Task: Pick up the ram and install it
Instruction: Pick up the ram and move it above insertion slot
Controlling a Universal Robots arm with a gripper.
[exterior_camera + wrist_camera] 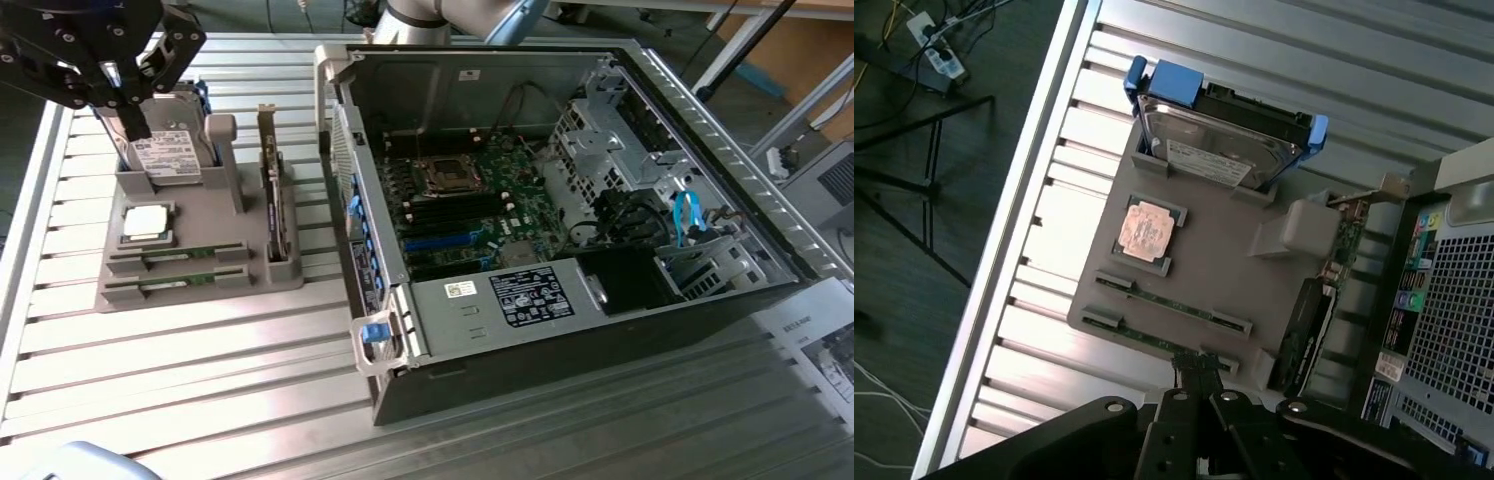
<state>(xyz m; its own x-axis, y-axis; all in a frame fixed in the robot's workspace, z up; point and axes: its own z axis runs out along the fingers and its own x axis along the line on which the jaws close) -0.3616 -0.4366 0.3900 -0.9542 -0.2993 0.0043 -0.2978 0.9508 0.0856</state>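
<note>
Two ram sticks, thin green boards, lie side by side in slots at the near end of the grey holder (200,225): one ram stick (180,258) and a second (174,286). In the wrist view the same sticks are the inner ram stick (1169,300) and the outer one (1144,338). My black gripper (134,125) hangs above the holder at the exterior view's upper left, over the ram end. Its fingers (1199,372) are pressed together, shut on nothing, just past the outer stick.
The holder also carries a hard drive (1219,150) with blue rails, a square processor chip (1146,230) and an upright dark expansion card (274,205). The open computer case (721,290) lies at the exterior view's right, its motherboard (467,210) exposed. A slatted metal table (200,370) lies underneath.
</note>
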